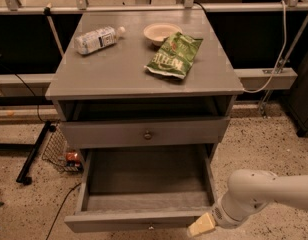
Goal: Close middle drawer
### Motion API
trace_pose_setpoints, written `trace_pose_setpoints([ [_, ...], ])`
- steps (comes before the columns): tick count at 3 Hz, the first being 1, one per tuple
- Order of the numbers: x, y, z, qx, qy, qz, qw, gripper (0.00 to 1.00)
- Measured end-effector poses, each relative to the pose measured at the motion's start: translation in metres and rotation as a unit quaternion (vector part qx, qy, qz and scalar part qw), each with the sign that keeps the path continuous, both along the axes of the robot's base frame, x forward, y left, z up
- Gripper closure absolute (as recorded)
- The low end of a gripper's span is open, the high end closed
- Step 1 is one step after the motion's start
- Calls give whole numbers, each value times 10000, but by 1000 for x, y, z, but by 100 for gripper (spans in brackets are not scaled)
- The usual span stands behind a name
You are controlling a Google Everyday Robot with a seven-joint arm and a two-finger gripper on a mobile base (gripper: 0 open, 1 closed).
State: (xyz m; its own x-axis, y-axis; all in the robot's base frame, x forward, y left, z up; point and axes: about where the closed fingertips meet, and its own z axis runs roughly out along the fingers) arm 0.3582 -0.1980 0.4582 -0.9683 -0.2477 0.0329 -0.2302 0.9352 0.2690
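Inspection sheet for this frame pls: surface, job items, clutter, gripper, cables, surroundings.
Surface: grey cabinet top, carrying the clutter below.
Job's things: middle drawer pulled far out, not yet closed.
Clutter: plastic bottle lying on its side; bowl; green snack bag in front of the bowl.
Gripper: gripper low, at the drawer's front right corner; contact unclear.
Cables: white cable right of the cabinet; black cable on the floor, left.
Surroundings: speckled floor; wire basket left of the cabinet.

The grey wooden middle drawer (pixel 139 221) stands pulled far out, the robot's cream-tipped gripper (pixel 201 225) at its front's right corner
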Motion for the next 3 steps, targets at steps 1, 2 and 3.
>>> trace_pose_setpoints([
  [1,-3,0,-7,4,87,-27,10000,15],
  [2,-4,0,-8,6,99,-24,9999,38],
  [3,-5,0,-8,7,110,-20,9999,62],
])
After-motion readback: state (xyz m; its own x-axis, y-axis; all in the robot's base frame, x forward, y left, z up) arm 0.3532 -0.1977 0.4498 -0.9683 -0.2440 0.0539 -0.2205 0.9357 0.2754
